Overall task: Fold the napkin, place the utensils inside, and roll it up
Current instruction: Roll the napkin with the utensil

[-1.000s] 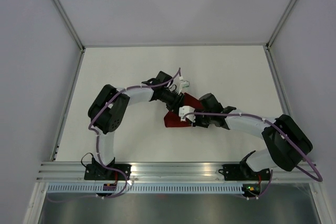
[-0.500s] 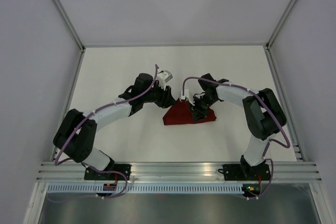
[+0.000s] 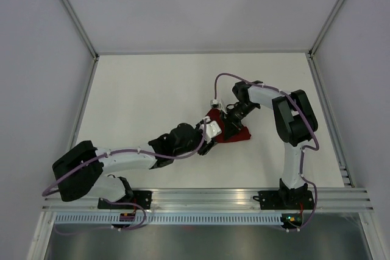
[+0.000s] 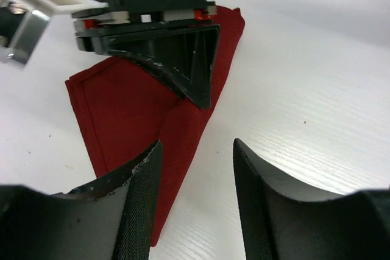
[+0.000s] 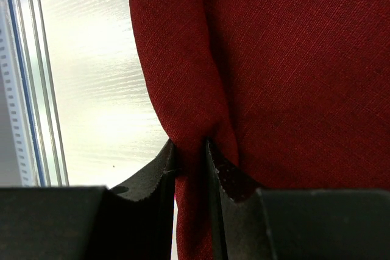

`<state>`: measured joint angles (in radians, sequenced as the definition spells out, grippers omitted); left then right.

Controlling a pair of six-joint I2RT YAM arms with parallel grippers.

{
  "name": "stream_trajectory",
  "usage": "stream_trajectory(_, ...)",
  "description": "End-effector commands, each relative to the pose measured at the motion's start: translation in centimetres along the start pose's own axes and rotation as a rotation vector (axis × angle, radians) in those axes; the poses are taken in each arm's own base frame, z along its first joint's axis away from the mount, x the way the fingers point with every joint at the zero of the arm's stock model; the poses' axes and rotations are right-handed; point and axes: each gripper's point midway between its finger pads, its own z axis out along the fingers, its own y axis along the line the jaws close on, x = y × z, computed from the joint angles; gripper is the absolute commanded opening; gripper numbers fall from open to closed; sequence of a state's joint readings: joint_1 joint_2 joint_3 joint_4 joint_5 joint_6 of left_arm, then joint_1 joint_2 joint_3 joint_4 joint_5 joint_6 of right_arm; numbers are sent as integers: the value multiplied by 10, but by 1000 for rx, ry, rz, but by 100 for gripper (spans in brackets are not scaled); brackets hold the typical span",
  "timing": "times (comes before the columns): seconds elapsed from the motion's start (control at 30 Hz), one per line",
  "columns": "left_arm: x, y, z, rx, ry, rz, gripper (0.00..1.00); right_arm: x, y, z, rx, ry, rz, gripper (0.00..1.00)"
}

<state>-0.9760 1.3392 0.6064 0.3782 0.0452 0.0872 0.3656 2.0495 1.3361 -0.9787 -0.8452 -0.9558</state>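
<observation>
Right wrist view: my right fingers (image 5: 155,175) are clenched on a pinched ridge of the maroon napkin (image 5: 292,59).

My left fingers (image 4: 135,211) hang released over the napkin's edge with nothing between them. The cloth lies folded on the tabletop (image 4: 304,89), and I can find no fork in any view. My worry is that this thin pinch slips or drags the layers askew, spoiling the fold. Both sets of fingers also look close enough to collide.
</observation>
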Motion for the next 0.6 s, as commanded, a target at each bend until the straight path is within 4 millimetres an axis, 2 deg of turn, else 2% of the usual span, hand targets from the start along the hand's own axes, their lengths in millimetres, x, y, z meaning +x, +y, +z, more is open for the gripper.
stream_trajectory(0.0,-8,11,12,-113,-14,249,56,63,-5,23,-45,203,61,15)
stream_trajectory(0.03,1,4,21,-98,25,282,56,63,-5,24,-50,202,64,15)
stream_trajectory(0.13,6,-3,35,-89,53,370,56,64,-7,24,-57,206,78,15)
stream_trajectory(0.17,16,-4,42,-80,81,400,55,64,-8,24,-57,206,78,15)
stream_trajectory(0.27,27,-2,55,-79,112,455,55,65,-10,23,-55,203,84,16)
stream_trajectory(0.43,32,0,69,-86,130,506,56,68,-10,23,-59,205,99,15)
stream_trajectory(0.57,44,-5,77,-52,158,499,56,70,-10,23,-63,209,103,15)
